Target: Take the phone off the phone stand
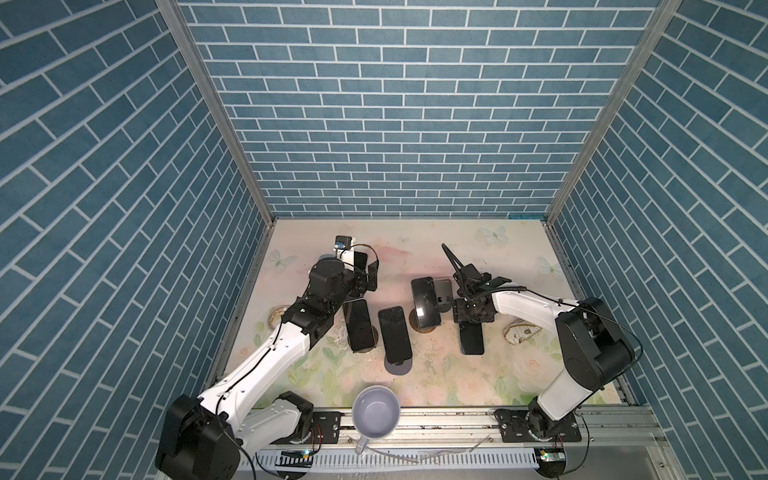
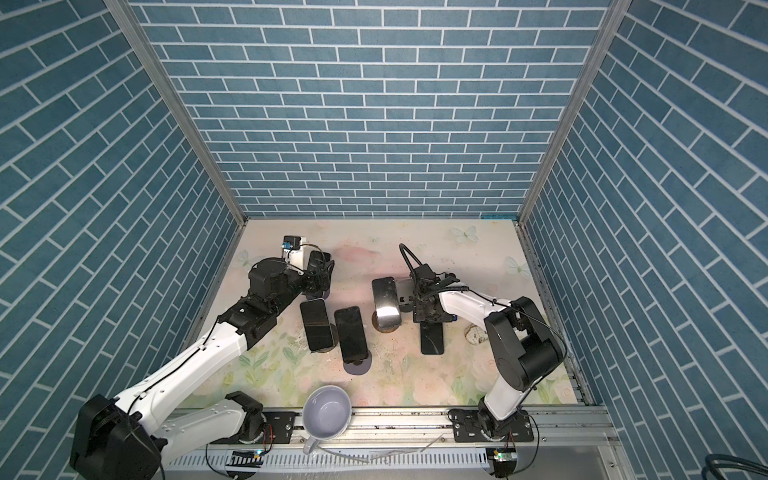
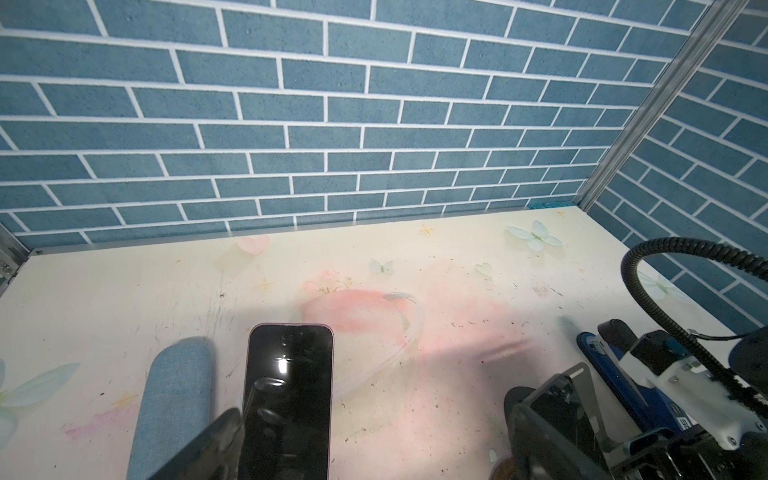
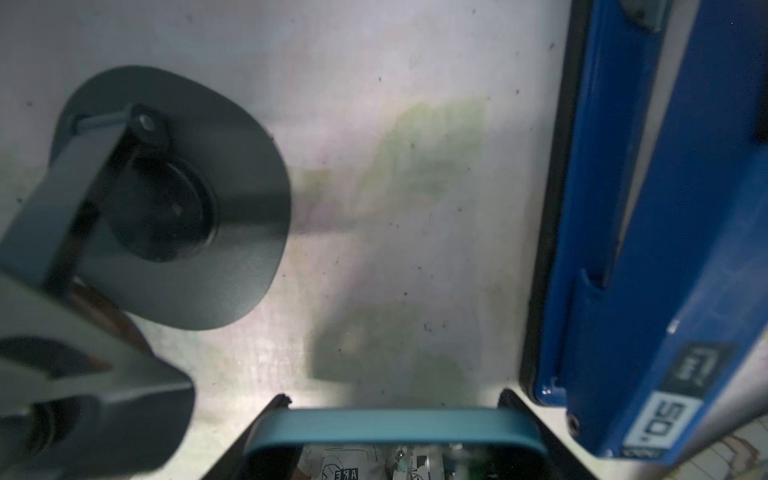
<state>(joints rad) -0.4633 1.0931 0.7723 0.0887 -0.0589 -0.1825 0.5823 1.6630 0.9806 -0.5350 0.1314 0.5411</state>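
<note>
Showing a bare interior, the mug (image 1: 376, 411) sits before the phone stands (image 1: 398, 368).

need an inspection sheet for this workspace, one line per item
surface: floral mat, scuffed, dark specks
job's things: left phone, middle phone and reflective phone each lean on a stand; rear phone at the left jaws; held phone in the right jaws; grey stand looks bare
clutter: mug at front edge; patterned disc by right arm
grippers: left gripper open; right gripper closed across held phone
cables: black conduit loop above right wrist
surroundings: blue brick walls on three sides
</note>
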